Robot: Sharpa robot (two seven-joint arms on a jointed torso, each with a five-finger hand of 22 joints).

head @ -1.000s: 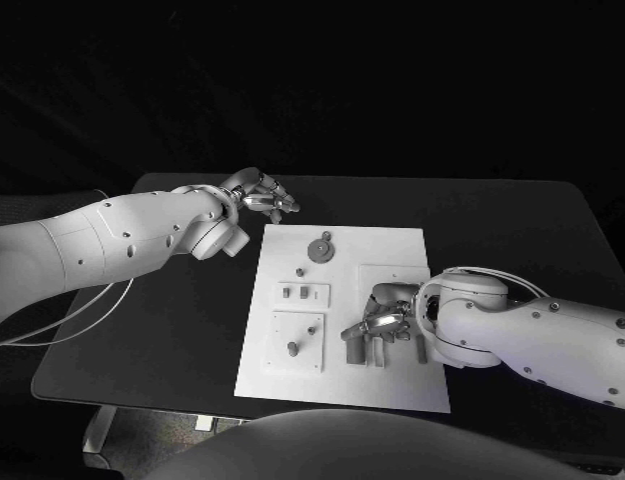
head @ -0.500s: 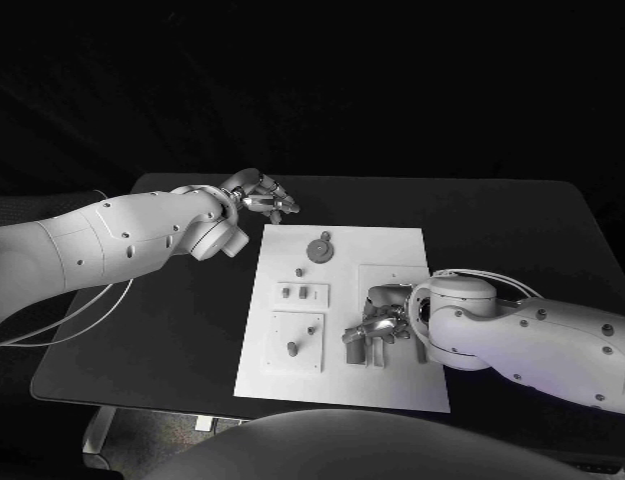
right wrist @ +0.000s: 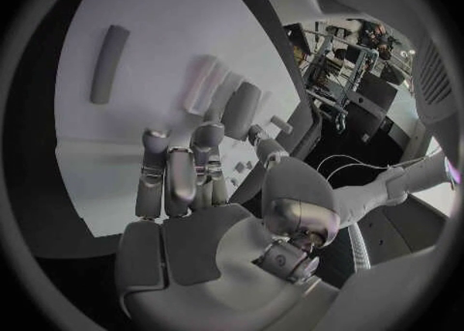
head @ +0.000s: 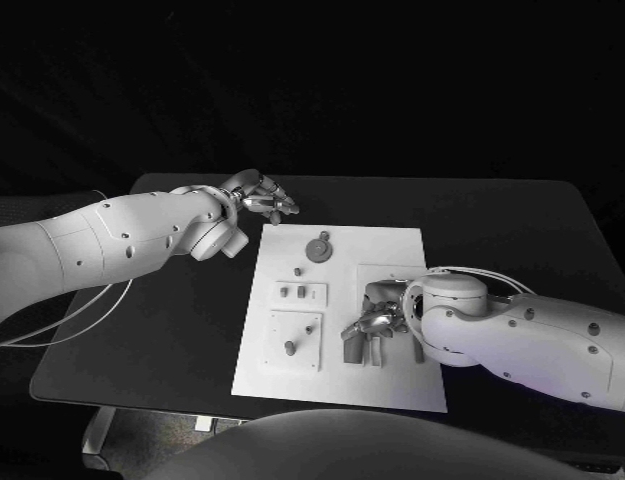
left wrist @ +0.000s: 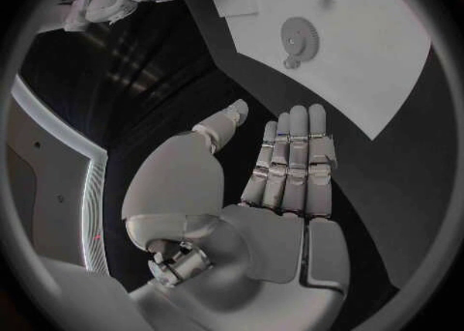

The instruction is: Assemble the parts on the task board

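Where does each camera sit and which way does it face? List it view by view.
Head view: on the robot's head, looking down at the white rectangular task board; both white arms show.
Left wrist view: behind the left hand, facing the board's corner with the grey round gear part.
Right wrist view: behind the right hand, facing the board closely.
Shared: head and left wrist views both show the gear.

Both hands gleam like polished metal, the right hand over a matt white task board point(head: 399, 250), the left hand over the dull black table point(head: 514, 220) just beyond it.
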